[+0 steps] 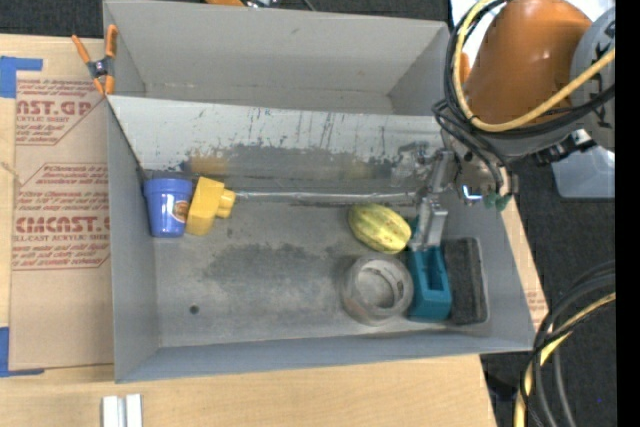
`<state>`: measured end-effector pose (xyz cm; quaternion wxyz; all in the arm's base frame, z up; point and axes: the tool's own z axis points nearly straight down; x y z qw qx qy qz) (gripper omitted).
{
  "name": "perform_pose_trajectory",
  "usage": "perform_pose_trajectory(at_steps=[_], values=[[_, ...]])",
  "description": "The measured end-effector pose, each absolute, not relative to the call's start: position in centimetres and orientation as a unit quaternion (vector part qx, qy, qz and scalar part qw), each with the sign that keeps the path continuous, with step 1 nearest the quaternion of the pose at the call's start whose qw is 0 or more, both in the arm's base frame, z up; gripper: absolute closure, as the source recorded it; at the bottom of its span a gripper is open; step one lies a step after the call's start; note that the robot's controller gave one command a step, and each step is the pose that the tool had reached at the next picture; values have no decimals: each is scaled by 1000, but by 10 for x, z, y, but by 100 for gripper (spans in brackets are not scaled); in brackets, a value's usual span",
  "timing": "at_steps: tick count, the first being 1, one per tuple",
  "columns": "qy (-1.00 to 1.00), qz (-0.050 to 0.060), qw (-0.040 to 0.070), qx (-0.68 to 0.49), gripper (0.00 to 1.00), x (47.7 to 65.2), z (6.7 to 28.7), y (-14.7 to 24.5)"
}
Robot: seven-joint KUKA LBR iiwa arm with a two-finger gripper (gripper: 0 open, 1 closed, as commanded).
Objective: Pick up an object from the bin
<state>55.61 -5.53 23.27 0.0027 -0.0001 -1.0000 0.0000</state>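
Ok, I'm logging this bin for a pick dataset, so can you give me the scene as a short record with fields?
container: grey metal bin
left side: blue cup next to yellow block
right side: yellow-green oval thing, grey tape ring, teal block beside black pad
tool: tool low over the right side, between the oval thing and the teal block's far end
grasp: cannot tell
nearest to tool: teal block, oval thing

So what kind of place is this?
Probably a robot lab or test bench: a robot arm reaches into a grey metal bin holding odd bits like a tape roll and a blue cup.
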Motion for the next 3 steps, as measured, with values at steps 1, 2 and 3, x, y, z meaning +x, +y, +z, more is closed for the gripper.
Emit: perform_pose_trajectory(at_steps=[1, 2, 3], values=[[-1000, 0, -2, 0, 0, 557, 237, -55], [-996, -1, -3, -85, 0, 567, 118, -69], [-992, -1, -8, -125, 0, 579, 161, -68]])
